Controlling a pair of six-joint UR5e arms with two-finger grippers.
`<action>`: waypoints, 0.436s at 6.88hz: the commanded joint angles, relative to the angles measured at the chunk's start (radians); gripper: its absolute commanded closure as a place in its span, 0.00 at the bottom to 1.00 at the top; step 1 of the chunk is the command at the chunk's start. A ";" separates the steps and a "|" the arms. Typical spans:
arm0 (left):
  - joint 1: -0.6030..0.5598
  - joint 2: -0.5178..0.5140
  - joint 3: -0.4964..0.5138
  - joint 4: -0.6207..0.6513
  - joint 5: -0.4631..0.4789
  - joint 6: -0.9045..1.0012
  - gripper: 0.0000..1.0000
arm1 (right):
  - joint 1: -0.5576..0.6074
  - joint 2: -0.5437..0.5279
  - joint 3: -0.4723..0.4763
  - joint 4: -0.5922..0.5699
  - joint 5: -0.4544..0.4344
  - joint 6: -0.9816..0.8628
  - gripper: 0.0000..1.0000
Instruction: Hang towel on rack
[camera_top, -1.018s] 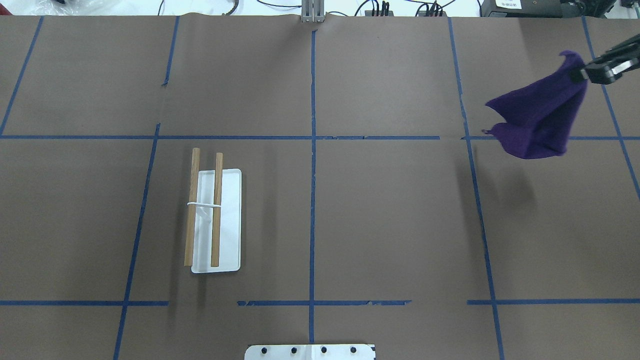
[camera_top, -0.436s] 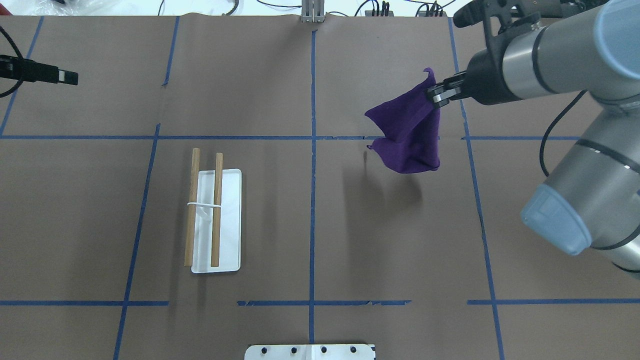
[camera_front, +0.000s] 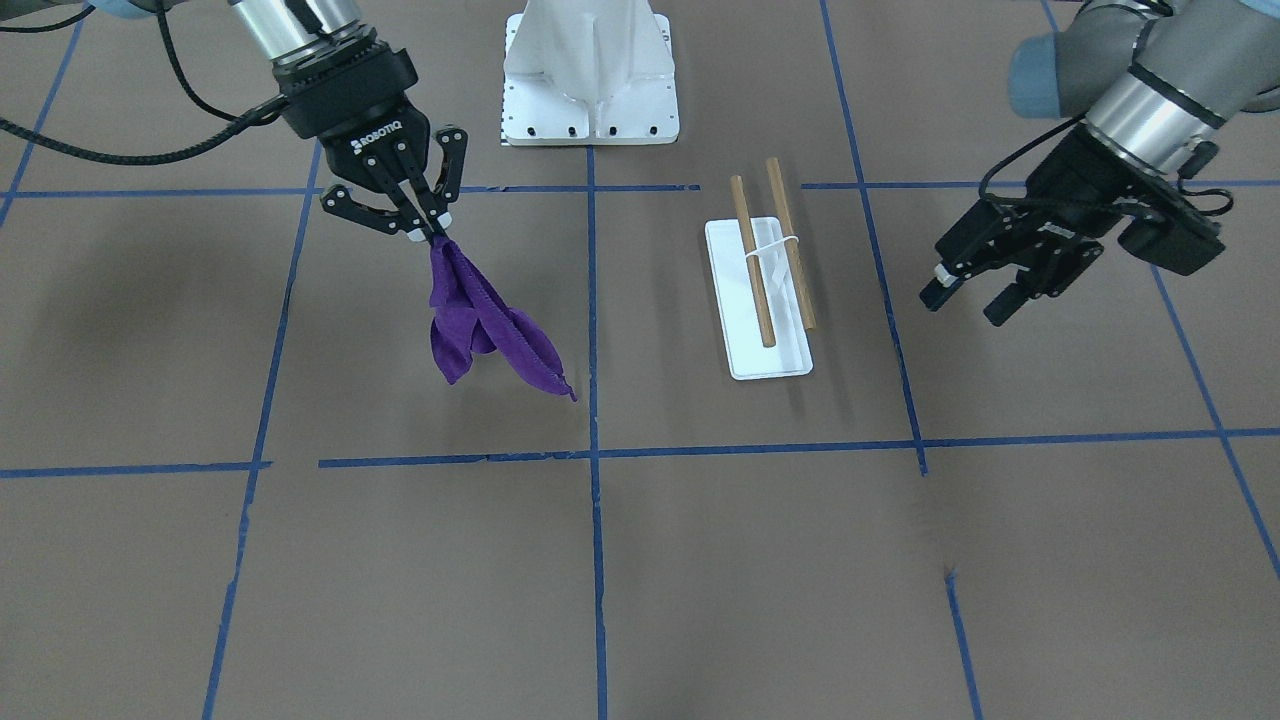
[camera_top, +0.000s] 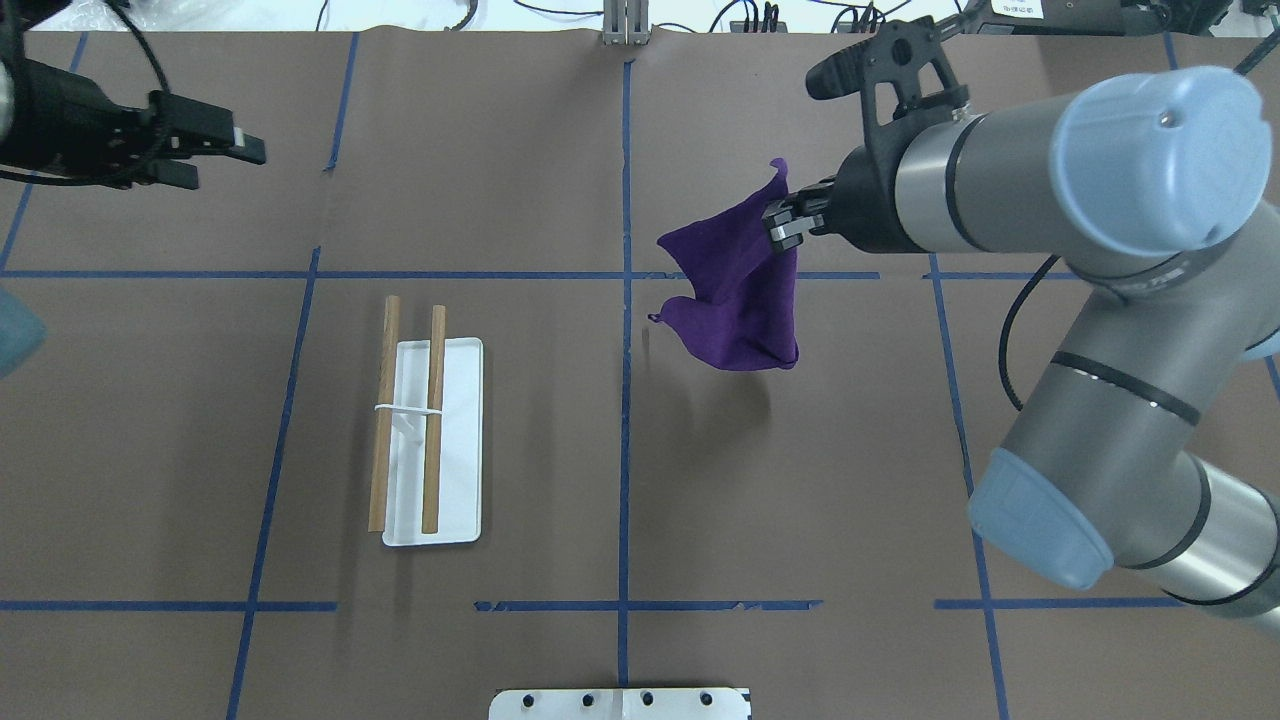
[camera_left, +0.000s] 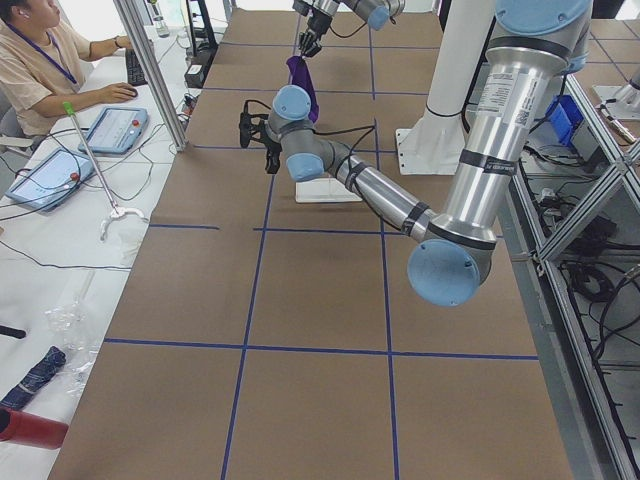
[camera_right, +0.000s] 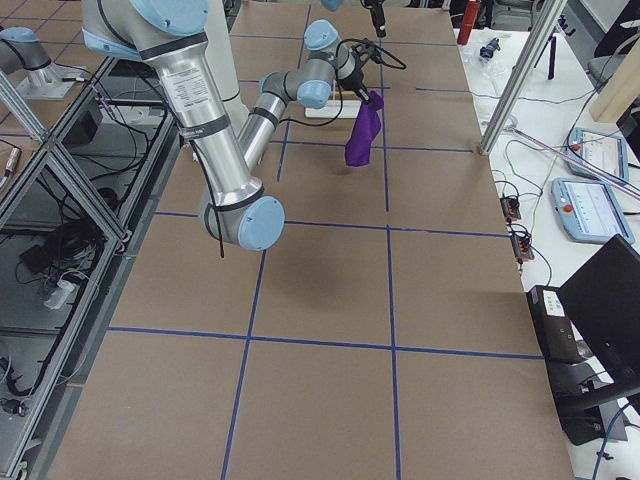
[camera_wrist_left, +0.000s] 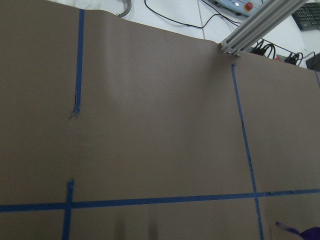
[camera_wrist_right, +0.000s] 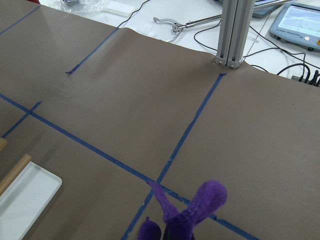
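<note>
The rack (camera_top: 455, 440) is a flat white base with two wooden rods (camera_top: 433, 420), left of the table's centre; it also shows in the front-facing view (camera_front: 770, 355). My right gripper (camera_top: 780, 222) is shut on a corner of the purple towel (camera_top: 740, 295), which hangs in the air right of the centre line. In the front-facing view the right gripper (camera_front: 425, 232) pinches the towel (camera_front: 470, 320) from above. My left gripper (camera_top: 228, 168) is open and empty, in the air at the far left, away from the rack; it also shows in the front-facing view (camera_front: 962, 305).
A large white bolted pedestal (camera_front: 590, 75) stands at the robot's side of the table. An aluminium post (camera_top: 625, 22) stands at the far edge. Blue tape lines cross the brown paper. An operator (camera_left: 40, 60) sits beyond the far edge.
My right arm has carried the hanging towel leftward from the far right edge to near the centre line. My left gripper has come into view at the upper left.
</note>
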 joint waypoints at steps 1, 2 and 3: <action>0.146 -0.158 -0.006 0.182 0.134 -0.255 0.19 | -0.070 0.051 0.001 0.000 -0.089 0.004 1.00; 0.209 -0.214 -0.003 0.227 0.163 -0.364 0.26 | -0.090 0.069 0.001 0.003 -0.120 0.004 1.00; 0.244 -0.252 0.008 0.229 0.165 -0.432 0.27 | -0.110 0.083 -0.001 0.005 -0.152 0.004 1.00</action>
